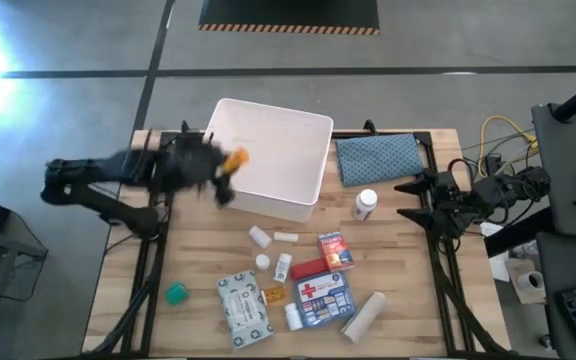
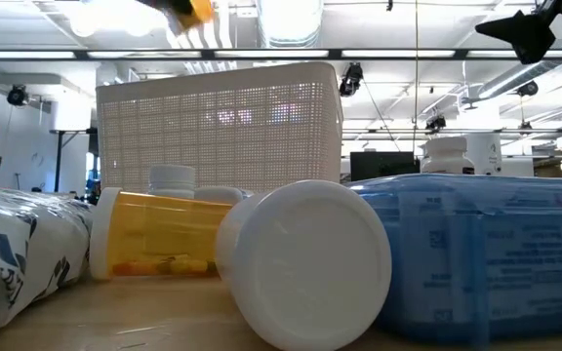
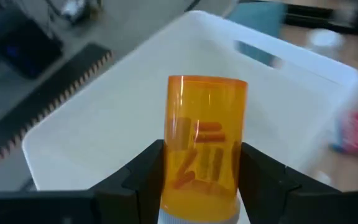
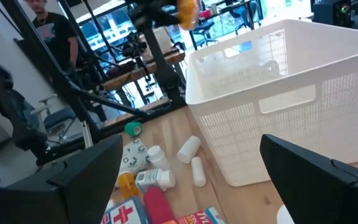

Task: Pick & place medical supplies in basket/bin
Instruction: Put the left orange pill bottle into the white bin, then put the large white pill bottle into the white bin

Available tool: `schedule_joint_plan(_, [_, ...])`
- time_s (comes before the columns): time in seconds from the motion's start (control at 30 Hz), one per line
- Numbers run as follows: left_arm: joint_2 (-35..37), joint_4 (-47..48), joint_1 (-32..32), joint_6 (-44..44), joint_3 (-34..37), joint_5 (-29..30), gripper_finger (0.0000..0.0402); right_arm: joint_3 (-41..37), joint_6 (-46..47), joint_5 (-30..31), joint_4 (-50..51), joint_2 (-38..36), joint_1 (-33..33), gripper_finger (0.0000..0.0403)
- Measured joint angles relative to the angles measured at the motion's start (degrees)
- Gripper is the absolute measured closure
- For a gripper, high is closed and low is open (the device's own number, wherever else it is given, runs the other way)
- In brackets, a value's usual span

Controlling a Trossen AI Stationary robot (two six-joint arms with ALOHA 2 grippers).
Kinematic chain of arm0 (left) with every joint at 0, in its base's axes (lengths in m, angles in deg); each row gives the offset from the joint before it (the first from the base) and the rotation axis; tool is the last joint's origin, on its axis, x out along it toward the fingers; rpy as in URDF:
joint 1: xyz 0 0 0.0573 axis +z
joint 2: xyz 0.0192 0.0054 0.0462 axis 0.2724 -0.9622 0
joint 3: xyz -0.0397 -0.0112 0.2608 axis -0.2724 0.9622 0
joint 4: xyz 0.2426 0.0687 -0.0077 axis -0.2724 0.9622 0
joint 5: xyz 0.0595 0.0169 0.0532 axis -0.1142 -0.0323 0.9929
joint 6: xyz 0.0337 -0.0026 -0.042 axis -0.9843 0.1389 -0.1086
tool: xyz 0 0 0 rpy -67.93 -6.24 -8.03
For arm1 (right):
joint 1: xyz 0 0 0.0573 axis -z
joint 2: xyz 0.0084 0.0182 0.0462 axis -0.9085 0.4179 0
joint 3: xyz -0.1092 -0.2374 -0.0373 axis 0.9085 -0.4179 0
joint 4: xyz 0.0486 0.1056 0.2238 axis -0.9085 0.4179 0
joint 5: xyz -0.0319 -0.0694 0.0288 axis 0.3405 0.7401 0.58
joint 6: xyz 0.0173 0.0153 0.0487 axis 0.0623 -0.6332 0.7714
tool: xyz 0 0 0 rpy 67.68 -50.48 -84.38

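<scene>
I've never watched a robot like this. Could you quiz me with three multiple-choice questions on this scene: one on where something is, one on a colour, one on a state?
1. Where is the left end effector?
A. over the white tub
B. over the patterned cloth
C. beside the green cube

2. What colour is the vial it carries?
A. blue
B. orange
C. green

3. How is the right end effector?
A. shut on a bottle
B. shut on a box
C. open, holding nothing

Answers:
1 A: the high view and the left wrist view show it above the tub's left side.
2 B: the left wrist view shows a clear orange vial between the fingers.
3 C: the right wrist view shows its fingers wide apart with nothing between them.
</scene>
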Motion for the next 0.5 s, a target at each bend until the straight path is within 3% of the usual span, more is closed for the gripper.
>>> schedule_joint_plan(0.1, [-1.32,-7.47,19.11,-3.66,1.49,-18.65,0.0246,0.00,-0.08,0.00,-0.61,0.00,0.00,0.0034])
schedule_joint_plan(0.2, [-3.30,-11.95,30.86,-1.22,3.18,-31.85,0.0236,0.00,-0.13,-0.02,-0.75,0.00,0.00,0.0034])
schedule_joint_plan(0.3, [-5.03,-11.52,35.16,0.65,4.27,-33.69,0.0206,-0.01,0.00,-0.26,-0.82,0.07,-0.02,0.0034])
schedule_joint_plan(0.5, [-5.62,-9.50,32.82,1.74,3.71,-33.83,0.0124,-0.02,0.00,-0.32,-0.87,1.33,-0.02,0.0034])
